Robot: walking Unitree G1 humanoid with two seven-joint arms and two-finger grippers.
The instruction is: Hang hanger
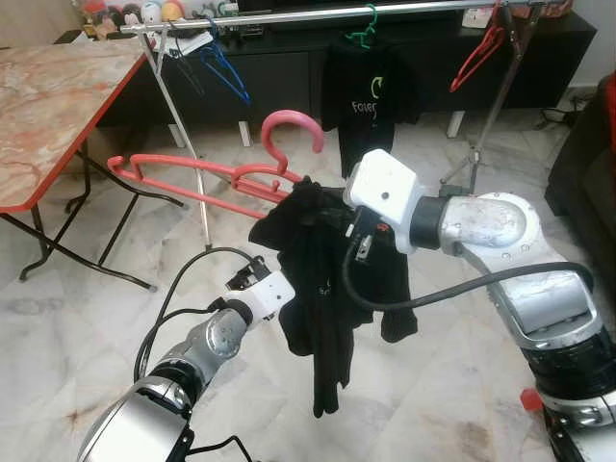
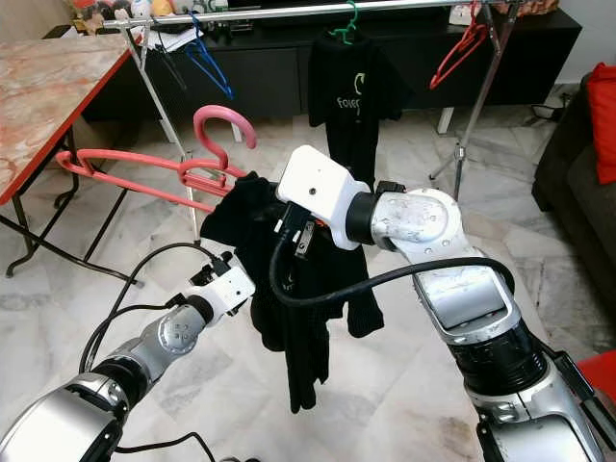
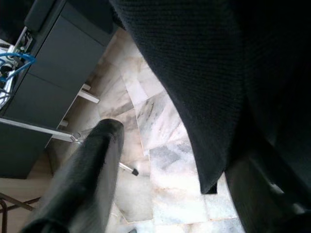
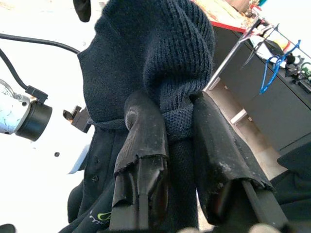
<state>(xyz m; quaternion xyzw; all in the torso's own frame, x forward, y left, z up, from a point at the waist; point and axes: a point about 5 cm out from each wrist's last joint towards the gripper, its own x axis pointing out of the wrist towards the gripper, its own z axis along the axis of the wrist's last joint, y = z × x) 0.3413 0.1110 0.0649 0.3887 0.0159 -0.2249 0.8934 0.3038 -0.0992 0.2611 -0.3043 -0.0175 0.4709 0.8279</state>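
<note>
The robot stands a little way back from the clothes rail (image 1: 318, 13) with the pink hanger (image 1: 231, 173) held up in front of it, a black garment (image 1: 322, 279) draped over its near end and hanging down in a bundle. The right claw (image 4: 180, 119) is clenched on a fold of that dark knit just below the hanger's hook, so hanger and cloth are carried together. The left claw (image 1: 252, 276) sits lower, beside the hanging cloth; in its wrist view one black finger (image 3: 85, 179) stands clear of the fabric, so it looks released and holds nothing.

I judge this to be the carrying step: the hanger is lifted but its hook is not yet on the rail. The next move calls for raising the right arm and going forward until the hook clears the bar, then lowering it on.

The rail already carries a blue hanger (image 1: 223, 67) at the left, a black T-shirt (image 1: 368, 91) on a green hanger (image 1: 364, 31) in the middle, and a red hanger (image 1: 478, 53) at the right; the gaps between them look the likeliest spots. A marble-topped table (image 1: 48, 106) stands to the left, and the pink hanger's long arm points toward it and crosses the rail's slanted leg (image 1: 183, 135), which might catch it. A dark sofa (image 1: 582, 164) edges the right.
</note>
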